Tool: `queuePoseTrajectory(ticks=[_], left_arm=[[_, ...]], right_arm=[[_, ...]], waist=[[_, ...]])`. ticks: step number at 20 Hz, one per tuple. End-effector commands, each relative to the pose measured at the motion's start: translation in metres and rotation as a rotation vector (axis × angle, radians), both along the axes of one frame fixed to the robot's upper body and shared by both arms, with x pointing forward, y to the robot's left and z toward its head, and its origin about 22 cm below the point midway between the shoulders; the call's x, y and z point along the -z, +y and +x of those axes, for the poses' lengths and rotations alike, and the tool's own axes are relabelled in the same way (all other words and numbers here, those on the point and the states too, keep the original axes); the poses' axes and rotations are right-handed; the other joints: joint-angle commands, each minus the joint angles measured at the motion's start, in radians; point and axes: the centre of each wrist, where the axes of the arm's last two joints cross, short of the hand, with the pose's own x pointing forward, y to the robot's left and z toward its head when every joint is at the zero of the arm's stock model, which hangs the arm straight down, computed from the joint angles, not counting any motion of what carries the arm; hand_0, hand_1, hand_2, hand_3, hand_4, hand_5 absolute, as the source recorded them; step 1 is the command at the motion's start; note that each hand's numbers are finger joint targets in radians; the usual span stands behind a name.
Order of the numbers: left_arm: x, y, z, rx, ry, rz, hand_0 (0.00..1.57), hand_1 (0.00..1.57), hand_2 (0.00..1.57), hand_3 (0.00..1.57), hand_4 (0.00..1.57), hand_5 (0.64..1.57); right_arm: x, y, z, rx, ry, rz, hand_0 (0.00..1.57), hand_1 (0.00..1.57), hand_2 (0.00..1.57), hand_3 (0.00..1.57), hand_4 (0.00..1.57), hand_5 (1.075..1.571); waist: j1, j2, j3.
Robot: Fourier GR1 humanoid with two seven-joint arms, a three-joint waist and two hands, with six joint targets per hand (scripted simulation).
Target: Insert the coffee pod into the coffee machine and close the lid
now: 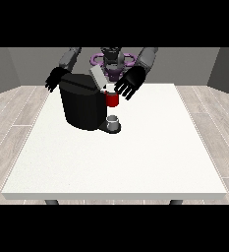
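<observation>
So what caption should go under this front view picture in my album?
Robot's spread hand hovers by the red pod holder of the black coffee machine, lid up, cup below.

Coffee machine [81, 106] on table [135, 162], cup [114, 122] beneath spout.

White table [135, 162] on grey plank floor [13, 108]. Black coffee machine [81, 106] stands on its far left part, base touching the top. Small grey cup [113, 120] sits on the machine's front tray, just right of the body.
</observation>
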Motion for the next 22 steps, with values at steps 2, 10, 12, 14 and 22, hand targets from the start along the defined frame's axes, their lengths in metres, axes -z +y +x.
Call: queuePoseTrajectory(ticks=[2,10,12,14,22], left_arm=[[-0.013,-0.001,0.001,0.013,0.021,0.082,0.00,0.00,0.00,0.00,0.00,1.571],[0.004,-0.012,0.001,0.005,0.049,0.073,0.00,0.00,0.00,0.00,0.00,1.571],[0.013,-0.018,0.000,0.049,0.076,0.091,0.00,0.00,0.00,0.00,0.00,1.571],[0.005,-0.022,0.001,0.040,0.095,0.075,0.00,0.00,0.00,0.00,0.00,1.571],[0.044,-0.035,-0.004,0.093,0.138,0.011,0.00,0.00,0.00,0.00,0.00,1.571]], right_arm=[[-0.008,0.016,0.008,0.014,-0.030,0.003,0.00,0.00,0.00,0.00,0.41,1.571],[0.022,-0.008,-0.006,0.020,0.023,-0.008,0.00,0.00,0.00,0.00,0.34,1.571],[0.019,-0.005,-0.001,0.054,0.047,0.010,0.00,0.00,0.00,0.00,0.39,1.571],[0.026,-0.013,-0.005,0.056,0.098,-0.005,0.00,0.00,0.00,0.00,0.38,1.571],[0.031,-0.014,-0.001,0.134,0.098,0.030,0.00,0.00,0.00,0.00,0.38,1.571]], waist=[[0.005,0.039,-0.0013],[0.008,-0.022,-0.0011],[0.050,-0.057,-0.0013],[0.043,-0.088,-0.0012],[0.127,-0.150,-0.0014]])
